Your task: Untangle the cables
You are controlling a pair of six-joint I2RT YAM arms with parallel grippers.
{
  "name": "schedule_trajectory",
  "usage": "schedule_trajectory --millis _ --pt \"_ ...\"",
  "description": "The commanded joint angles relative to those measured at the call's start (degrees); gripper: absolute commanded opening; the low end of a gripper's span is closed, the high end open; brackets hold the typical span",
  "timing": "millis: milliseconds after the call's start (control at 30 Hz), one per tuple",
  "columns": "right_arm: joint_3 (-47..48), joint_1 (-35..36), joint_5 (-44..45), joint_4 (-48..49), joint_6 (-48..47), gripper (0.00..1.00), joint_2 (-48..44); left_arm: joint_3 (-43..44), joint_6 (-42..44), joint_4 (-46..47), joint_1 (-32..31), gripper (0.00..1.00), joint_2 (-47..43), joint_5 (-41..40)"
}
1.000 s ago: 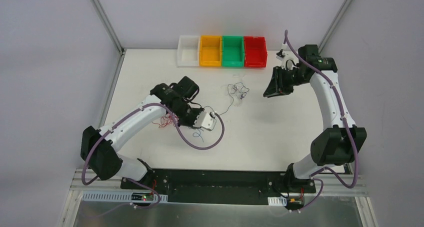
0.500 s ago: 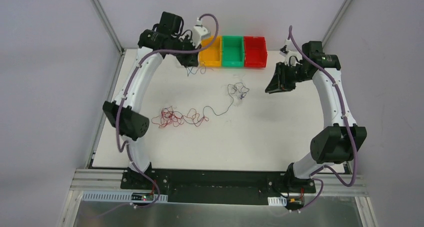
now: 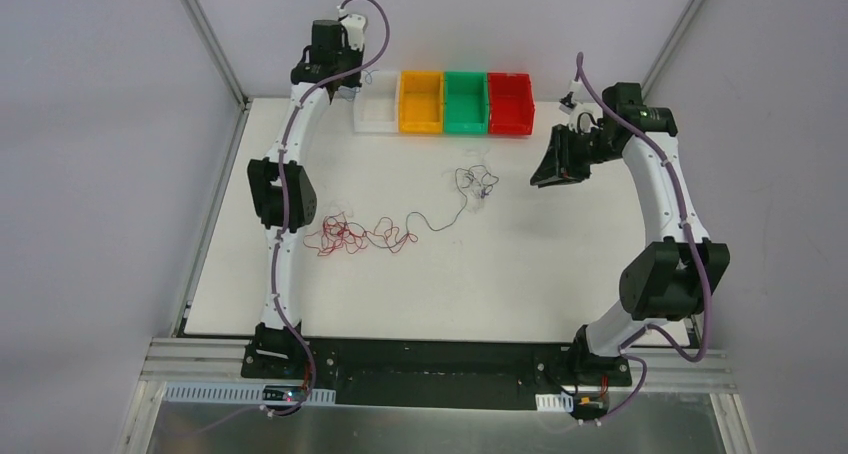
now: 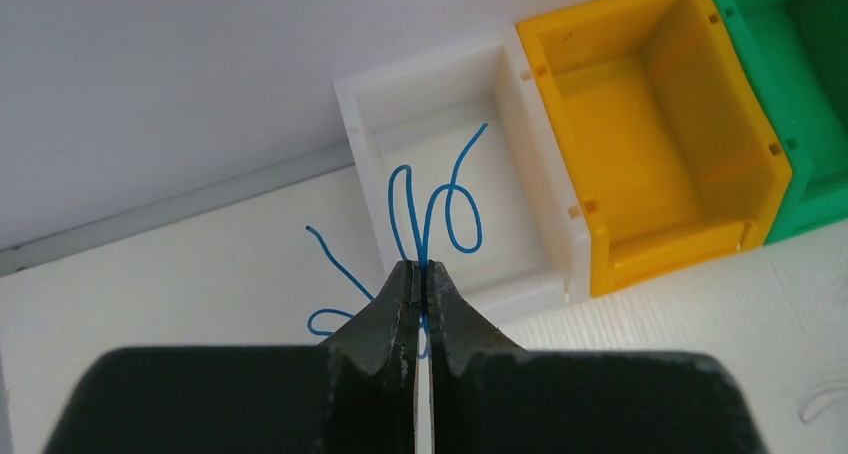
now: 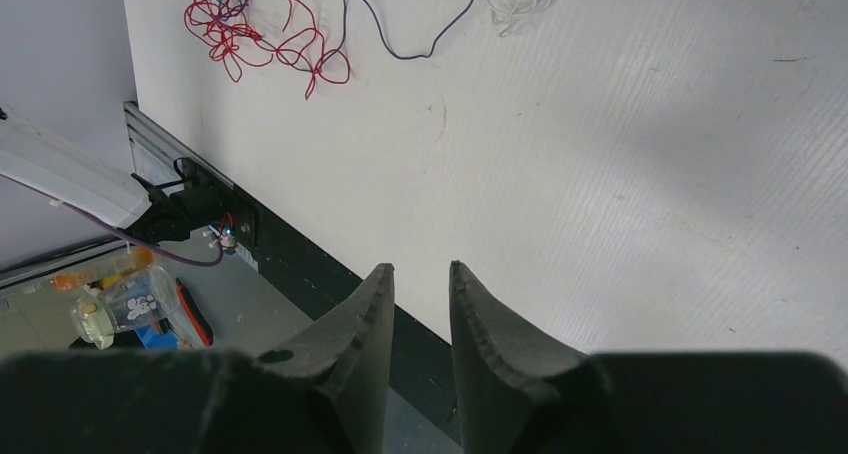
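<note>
On the left, we see the left claw [image 4: 420, 274] up high at the far side of the table [image 3: 560, 264]. Its two fingers are pressed together, and they are pinching a thin blue wire [image 4: 401, 168]. The blue wire curls up out of the finger tips in a few loops (a bit like a ribbon), and one more loop sticks out to the left. The wire hangs over the left side of the white box [image 4: 430, 69], with its loops over the inside of that box.

Next to the white box we see a yellow box [image 4: 655, 244], then a green box [image 4: 800, 214], then a red box [image 3: 510, 126]. They all stand touching in one row at the back of the table.

Down on the table lie the other wires. The red wires [image 3: 345, 236] sit in a curly heap left of the middle. A black wire [image 3: 440, 219] runs from the right end of the red heap up to a little knot of wires [image 3: 477, 181], dark and pale, near the middle.

On the right, the right claw [image 5: 420, 269] hangs over the table, well apart from the knot. Its fingers are spread a little, with a gap between them and nothing in it.
</note>
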Motion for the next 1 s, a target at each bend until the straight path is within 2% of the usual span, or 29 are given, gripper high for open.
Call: schedule_trajectory --millis 0,100,133,200,300,400,500,600,800,900,967 --pt "1.7 -0.2 0.4 0.0 0.7 0.30 0.9 3.4 -3.8 14.1 -0.3 0.00 2.5 1.7" --pt "1.7 -0.3 0.9 0.0 0.5 0.30 1.3 3.2 -4.6 16.8 -0.3 0.00 3.9 3.9" --pt "1.8 -0.3 0.8 0.0 0.5 0.30 1.5 3.1 -4.8 17.8 -0.3 0.03 4.2 4.0" --pt "2.0 -0.2 0.8 0.0 0.5 0.31 2.0 3.2 -5.6 19.8 -0.1 0.22 4.7 4.0" --pt "3.1 -0.3 0.4 -0.1 0.2 0.31 2.9 3.4 -6.8 20.2 0.4 0.40 3.5 5.9" --pt "4.0 -0.3 0.2 -0.1 -0.6 0.31 4.0 -1.1 -7.4 18.8 1.2 0.56 -1.5 8.9" --pt "4.6 0.1 0.2 -0.2 -2.3 0.32 4.9 -8.9 -8.1 14.6 2.4 0.67 -9.4 12.8" --pt "4.9 1.6 0.8 1.3 -2.8 0.34 6.2 -18.9 -10.2 8.0 4.9 0.75 -18.0 20.3" --pt "6.9 10.2 2.1 5.0 -4.5 0.45 11.0 -47.6 -14.4 -2.3 9.6 0.75 -35.4 38.5" --pt "6.9 15.3 2.3 8.8 -4.2 0.49 13.9 -59.5 -13.3 -4.3 9.9 0.77 -41.9 41.8" --pt "7.2 18.9 2.8 11.1 -4.3 0.51 15.8 -64.4 -11.9 -6.0 10.2 0.78 -44.6 41.8"
